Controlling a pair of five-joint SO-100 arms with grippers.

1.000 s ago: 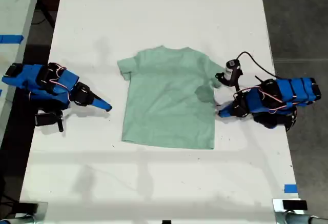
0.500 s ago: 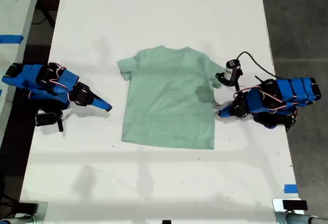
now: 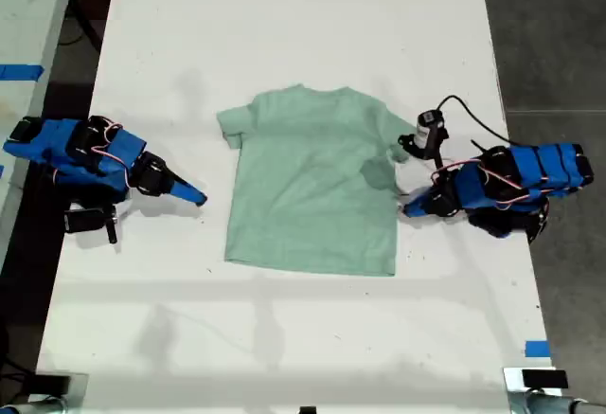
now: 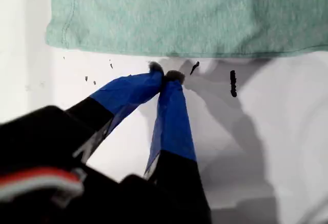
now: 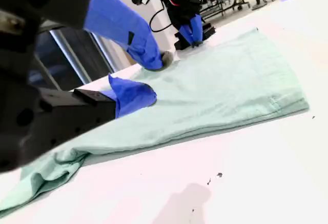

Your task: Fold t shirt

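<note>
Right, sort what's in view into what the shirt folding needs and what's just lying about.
For the job:
- the t shirt, spread flat
- my first gripper, shut just off the shirt's edge
- my second gripper, open, at the opposite side

Just lying about:
- blue tape on the table
- black specks on the tabletop

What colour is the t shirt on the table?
The t shirt is plain pale mint green, clearest in the exterior view.
</note>
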